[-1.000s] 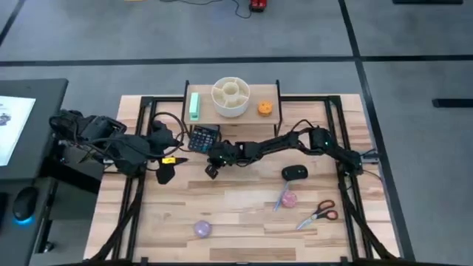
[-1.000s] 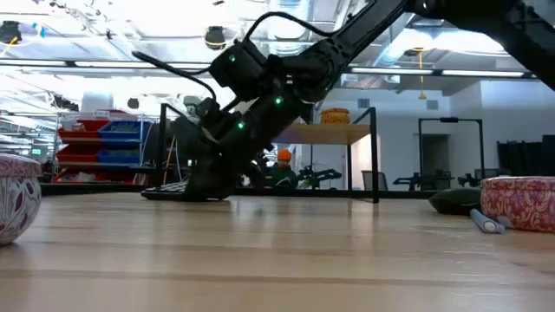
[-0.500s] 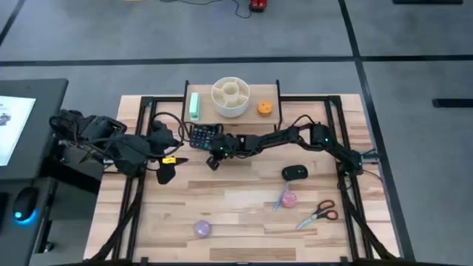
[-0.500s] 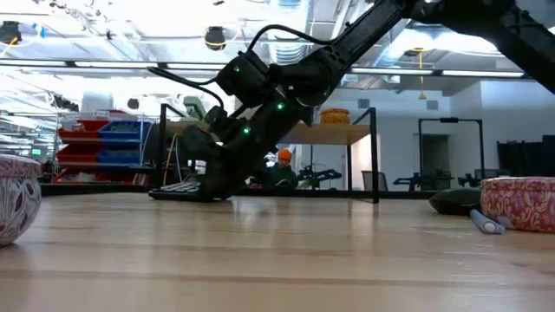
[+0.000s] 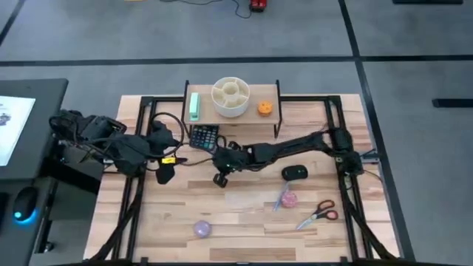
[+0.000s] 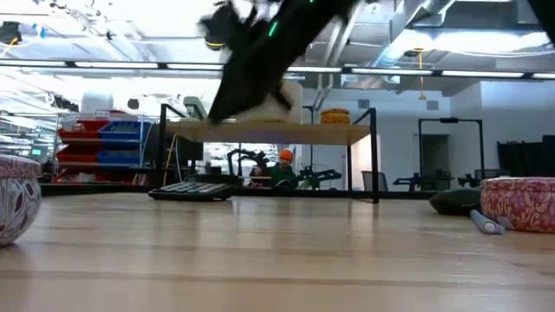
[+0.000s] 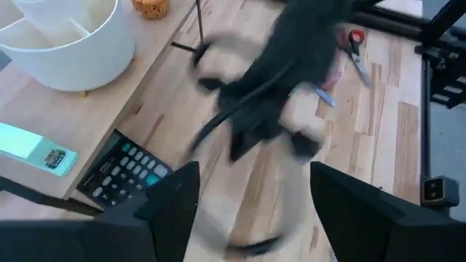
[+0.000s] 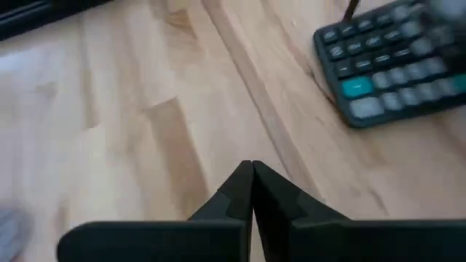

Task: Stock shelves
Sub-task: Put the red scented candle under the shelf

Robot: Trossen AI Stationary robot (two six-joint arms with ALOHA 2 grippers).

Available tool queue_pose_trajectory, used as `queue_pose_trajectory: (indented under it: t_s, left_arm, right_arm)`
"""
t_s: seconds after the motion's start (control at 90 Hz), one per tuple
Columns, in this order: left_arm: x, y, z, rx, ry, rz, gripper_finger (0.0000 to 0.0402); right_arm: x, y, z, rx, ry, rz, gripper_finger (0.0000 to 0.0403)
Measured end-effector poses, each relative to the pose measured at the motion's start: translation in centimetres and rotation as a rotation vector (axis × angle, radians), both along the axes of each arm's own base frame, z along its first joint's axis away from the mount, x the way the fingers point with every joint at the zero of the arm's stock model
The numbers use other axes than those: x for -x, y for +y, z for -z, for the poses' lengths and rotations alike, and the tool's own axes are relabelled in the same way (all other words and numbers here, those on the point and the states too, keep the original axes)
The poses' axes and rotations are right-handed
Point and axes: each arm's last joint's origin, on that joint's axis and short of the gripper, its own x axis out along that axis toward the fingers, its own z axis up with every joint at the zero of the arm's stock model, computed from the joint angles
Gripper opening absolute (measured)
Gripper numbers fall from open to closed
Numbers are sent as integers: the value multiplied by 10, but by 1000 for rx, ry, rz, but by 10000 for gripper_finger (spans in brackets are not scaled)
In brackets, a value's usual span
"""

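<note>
The shelves (image 5: 233, 112) stand at the table's far middle as one low wooden riser on thin black legs. On it sit a green box (image 5: 194, 106), a white divided bowl (image 5: 230, 97) and an orange piece (image 5: 264, 108). A dark calculator (image 5: 203, 137) lies flat on the table at the riser's near left corner, also seen in the right wrist view (image 8: 397, 62). My right gripper (image 5: 220, 177) hangs shut above the table, near of the calculator, touching nothing (image 8: 252, 175). My left gripper (image 5: 166, 174) waits open at the left (image 7: 255, 218).
On the near right of the table lie a black mouse (image 5: 294, 173), a pink round tin with a pen (image 5: 287, 199) and scissors (image 5: 318, 215). A purple round tin sits near the front. Black frame rails (image 5: 137, 185) run along both sides.
My right gripper, which was down at the calculator's near side, has risen well above the table and drawn back toward the near edge. The calculator lies flat by the riser.
</note>
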Motion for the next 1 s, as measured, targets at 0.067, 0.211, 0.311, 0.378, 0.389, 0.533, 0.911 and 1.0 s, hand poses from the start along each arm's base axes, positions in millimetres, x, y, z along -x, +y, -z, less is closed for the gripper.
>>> queue_pose_trajectory:
  t_s: [0.067,0.211,0.311,0.378,0.389,0.533,0.911,1.0]
  left_arm:
    - [0,0,0,2,-3,0,237]
    - [0,0,0,0,-1,0,237]
    - [0,0,0,-3,5,0,237]
    - [0,0,0,-12,7,6,237]
    - [0,0,0,-13,7,7,237]
    - [-1,0,1,-37,13,13,237]
    - [-14,-7,8,-71,57,27,237]
    - [-15,-7,8,-79,63,35,237]
  right_arm:
    - [23,10,-28,38,27,-2,0]
    - [84,26,-91,35,28,19,0]
    - [129,33,-125,-50,22,12,0]
    - [154,38,-138,-122,44,2,0]
    - [158,39,-140,-133,46,0,0]
    - [196,55,-150,-234,142,-78,2]
    - [188,105,-87,-180,564,87,209]
    - [176,110,-64,-154,693,121,279]
